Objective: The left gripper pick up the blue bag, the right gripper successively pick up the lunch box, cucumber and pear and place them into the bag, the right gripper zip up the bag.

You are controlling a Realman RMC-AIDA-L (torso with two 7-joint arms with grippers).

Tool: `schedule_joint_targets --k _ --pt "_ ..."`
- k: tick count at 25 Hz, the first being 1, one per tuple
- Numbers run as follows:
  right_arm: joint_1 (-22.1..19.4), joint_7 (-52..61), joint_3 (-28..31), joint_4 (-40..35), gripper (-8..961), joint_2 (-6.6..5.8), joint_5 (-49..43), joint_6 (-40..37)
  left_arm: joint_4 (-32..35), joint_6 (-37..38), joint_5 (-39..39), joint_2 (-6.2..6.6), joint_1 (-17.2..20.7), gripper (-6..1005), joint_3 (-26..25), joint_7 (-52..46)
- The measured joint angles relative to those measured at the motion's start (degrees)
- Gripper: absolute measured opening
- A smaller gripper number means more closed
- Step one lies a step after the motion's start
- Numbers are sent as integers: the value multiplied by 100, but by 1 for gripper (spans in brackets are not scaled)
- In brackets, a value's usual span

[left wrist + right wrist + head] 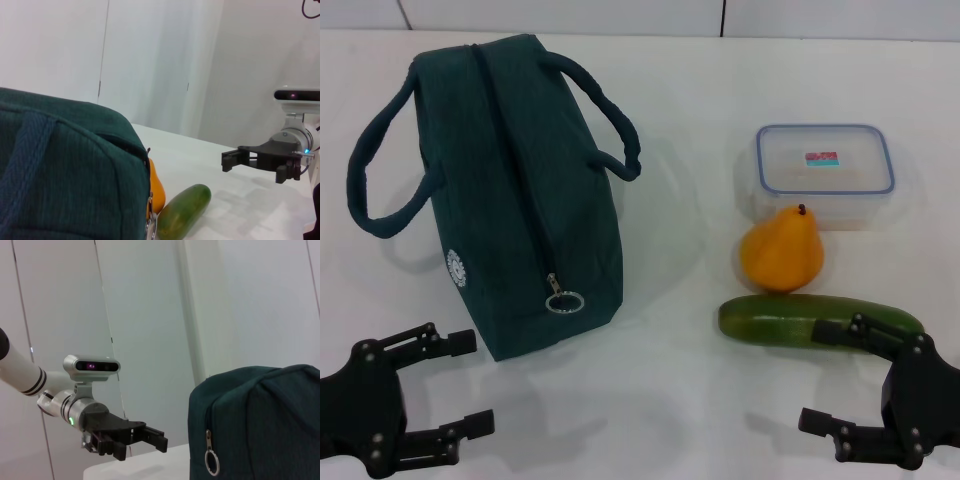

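Observation:
The blue bag [520,190] stands on the white table, left of centre, zipped shut, with its ring zipper pull [563,300] at the near end. The clear lunch box [825,170] sits at the back right. The orange pear [782,250] is just in front of it, and the cucumber [820,320] lies in front of the pear. My left gripper [475,383] hovers open near the table's front edge, just short of the bag's near left corner. My right gripper [812,377] is open at the front right, its upper finger over the cucumber's near side. Neither holds anything.
The bag's two loop handles [380,170] spread out to either side. The left wrist view shows the bag [60,170], the pear [156,190], the cucumber [182,212] and the right gripper [227,161] farther off. The right wrist view shows the bag [260,425] and the left gripper [150,437].

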Motion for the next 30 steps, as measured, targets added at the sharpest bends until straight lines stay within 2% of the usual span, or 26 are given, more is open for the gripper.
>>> schedule_joint_targets --k 15,22,28,30 --pt "-1 38 -14 0 861 3 0 -15 1 1 -89 -14 -31 826 -49 -173" --pt "0 45 -18 0 857 3 53 -43 28 219 -614 44 -27 824 -674 -1793" --pt "7 43 -17 0 854 2 55 -58 83 197 -804 252 -297 822 -1448 -3841" --pt "11 42 -18 0 853 2 57 -59 203 199 -805 302 -414 821 -1565 -4349"
